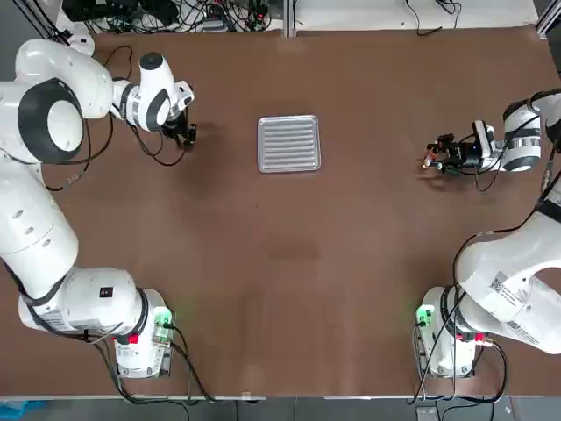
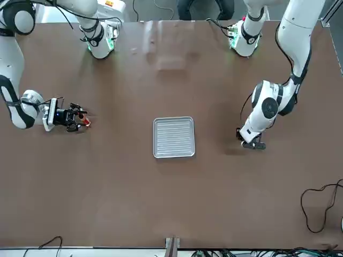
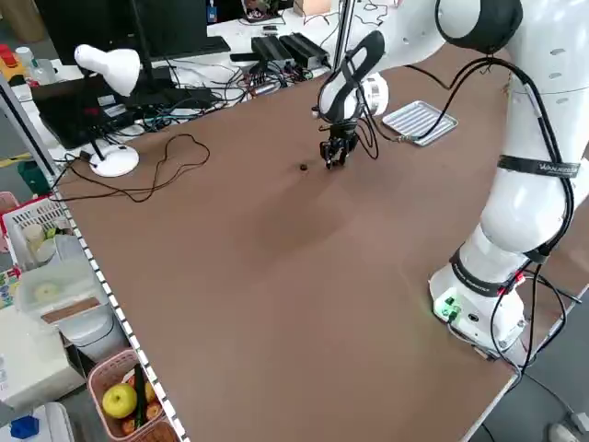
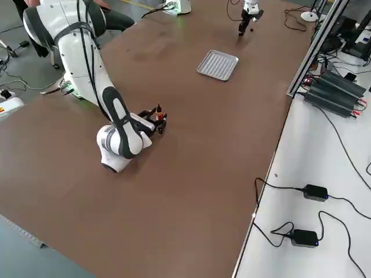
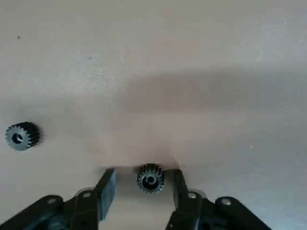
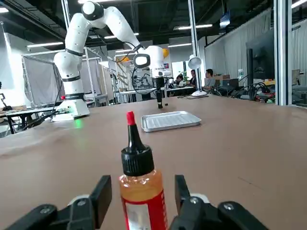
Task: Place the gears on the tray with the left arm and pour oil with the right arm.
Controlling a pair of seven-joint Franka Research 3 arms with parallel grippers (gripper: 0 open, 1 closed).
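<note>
Two small dark gears lie on the brown table in its left part. One gear (image 5: 150, 178) sits between the fingers of my left gripper (image 5: 143, 174), which stands open with a gap on each side. The other gear (image 5: 20, 136) lies apart, also seen as a gear (image 3: 303, 168) beside the left gripper (image 1: 188, 134). The ribbed silver tray (image 1: 288, 143) rests at the table's middle rear with nothing on it. The oil bottle (image 6: 141, 191), orange with a black collar and red tip, stands upright between the fingers of my right gripper (image 6: 141, 184), open and low at the far right (image 1: 436, 156).
A white desk lamp (image 3: 106, 83) and loose cables (image 3: 166, 161) lie past the table's left edge. Black power bricks (image 4: 316, 192) rest on the white bench beyond the right edge. Both arm bases (image 1: 140, 338) stand at the near edge.
</note>
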